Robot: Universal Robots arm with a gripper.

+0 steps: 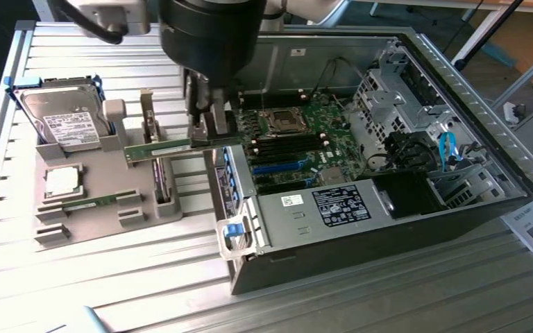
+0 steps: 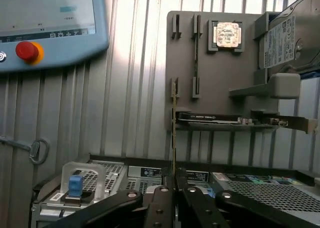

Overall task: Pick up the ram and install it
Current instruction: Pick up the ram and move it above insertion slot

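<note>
The ram [image 1: 160,150] is a long thin green stick, held level in the air above the gap between the grey parts holder [image 1: 91,229] and the open computer case [image 1: 452,208]. My gripper [image 1: 200,136] is shut on the end of the stick nearest the case, coming down from above. In the wrist view the ram [image 2: 173,123] shows edge-on as a thin line running out from my gripper [image 2: 174,184]. The motherboard [image 1: 332,114] lies inside the case, with its dark memory slots [image 1: 290,144] just past the held stick.
The grey holder carries a hard drive [image 1: 63,119], a square silver processor [image 1: 63,182], a dark expansion card [image 1: 161,184] and another green stick [image 1: 91,203]. A teach pendant [image 2: 50,23] with a red button lies on the ribbed metal table [image 1: 109,291].
</note>
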